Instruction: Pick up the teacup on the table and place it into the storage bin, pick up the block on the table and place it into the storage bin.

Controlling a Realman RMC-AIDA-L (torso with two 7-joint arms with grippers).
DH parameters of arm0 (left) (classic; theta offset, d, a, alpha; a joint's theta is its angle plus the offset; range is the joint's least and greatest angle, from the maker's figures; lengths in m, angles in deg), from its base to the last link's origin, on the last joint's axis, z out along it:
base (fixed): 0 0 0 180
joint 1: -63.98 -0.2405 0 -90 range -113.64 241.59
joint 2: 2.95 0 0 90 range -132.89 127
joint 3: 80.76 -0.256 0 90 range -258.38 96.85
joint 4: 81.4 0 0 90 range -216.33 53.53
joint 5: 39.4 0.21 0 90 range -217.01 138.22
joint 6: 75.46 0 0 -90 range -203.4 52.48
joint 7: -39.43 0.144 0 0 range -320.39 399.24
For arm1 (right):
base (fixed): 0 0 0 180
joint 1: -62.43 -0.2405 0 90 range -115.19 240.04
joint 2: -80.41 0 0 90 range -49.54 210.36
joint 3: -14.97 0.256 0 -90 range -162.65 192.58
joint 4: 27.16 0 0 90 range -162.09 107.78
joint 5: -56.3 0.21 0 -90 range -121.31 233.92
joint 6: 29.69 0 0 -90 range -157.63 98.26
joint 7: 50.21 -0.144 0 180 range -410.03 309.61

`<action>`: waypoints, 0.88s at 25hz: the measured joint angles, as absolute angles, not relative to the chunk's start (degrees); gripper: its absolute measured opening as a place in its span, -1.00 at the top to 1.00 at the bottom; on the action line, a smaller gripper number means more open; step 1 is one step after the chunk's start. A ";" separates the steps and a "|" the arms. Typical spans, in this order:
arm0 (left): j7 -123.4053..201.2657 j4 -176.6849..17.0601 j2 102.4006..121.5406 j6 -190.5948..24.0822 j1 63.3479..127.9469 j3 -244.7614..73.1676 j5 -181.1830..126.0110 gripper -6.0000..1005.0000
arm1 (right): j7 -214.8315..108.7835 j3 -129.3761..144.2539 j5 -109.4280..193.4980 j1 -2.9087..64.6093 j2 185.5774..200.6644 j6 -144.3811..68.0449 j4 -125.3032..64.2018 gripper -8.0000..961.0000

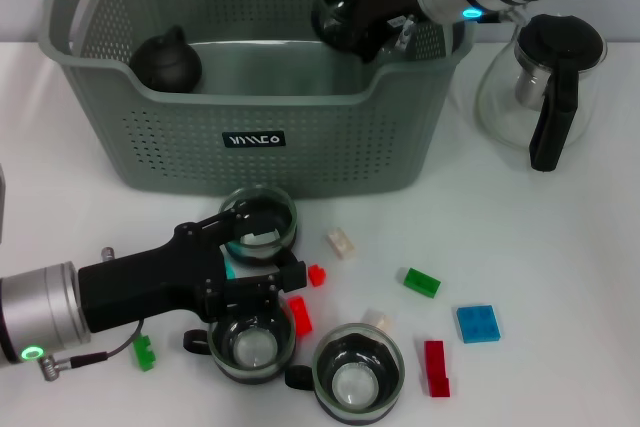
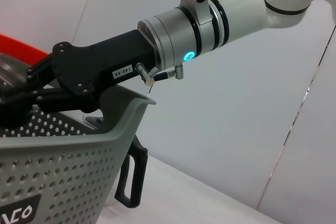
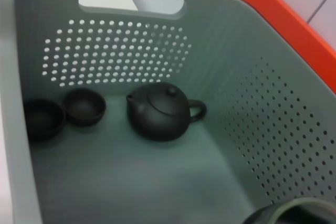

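Note:
The grey-green storage bin stands at the back of the table. My right gripper hangs over the bin's right end, shut on a dark round teacup; the cup's rim shows at the edge of the right wrist view. On the table in front, my left gripper is open, its fingers well above a glass teacup. Two more glass teacups sit nearer. Small blocks lie around them: red, green, blue, white.
Inside the bin sit a black teapot and two dark cups. A glass carafe with a black lid and handle stands right of the bin. Another green block lies under my left arm.

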State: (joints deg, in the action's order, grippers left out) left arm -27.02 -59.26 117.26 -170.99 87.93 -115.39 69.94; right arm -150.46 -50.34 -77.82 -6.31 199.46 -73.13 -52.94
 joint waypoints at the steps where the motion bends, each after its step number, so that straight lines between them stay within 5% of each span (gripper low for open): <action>1: -27.02 -59.26 117.24 -170.99 87.92 -115.39 69.94 -0.86 | -151.15 -50.35 -78.52 -6.31 199.53 -73.56 -53.36 0.86; 3: -27.02 -59.24 117.20 -170.99 87.84 -115.39 69.94 -0.86 | -152.43 -50.38 -79.87 -6.24 199.67 -74.78 -54.39 0.86; 8: -27.02 -59.01 117.19 -171.02 87.62 -115.22 69.94 -0.86 | -153.81 -49.82 -80.22 -4.39 199.73 -78.40 -59.43 0.46; 11: -27.02 -58.93 117.20 -171.04 87.54 -115.18 69.94 -0.86 | -154.39 -49.30 -79.25 -1.10 200.22 -82.92 -67.66 -0.04; 16: -27.02 -58.90 116.81 -171.52 87.47 -114.56 69.94 -0.86 | -153.58 -48.68 -68.69 6.73 199.74 -97.05 -82.02 -0.54; 22: -26.86 -58.88 116.59 -171.70 87.44 -114.57 70.01 -0.86 | -151.94 -46.91 -56.01 16.97 197.26 -121.31 -94.41 -0.56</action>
State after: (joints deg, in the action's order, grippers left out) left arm -26.86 -58.88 116.59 -171.70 87.44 -114.57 70.01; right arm -151.94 -46.91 -56.01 16.97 197.26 -121.31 -94.41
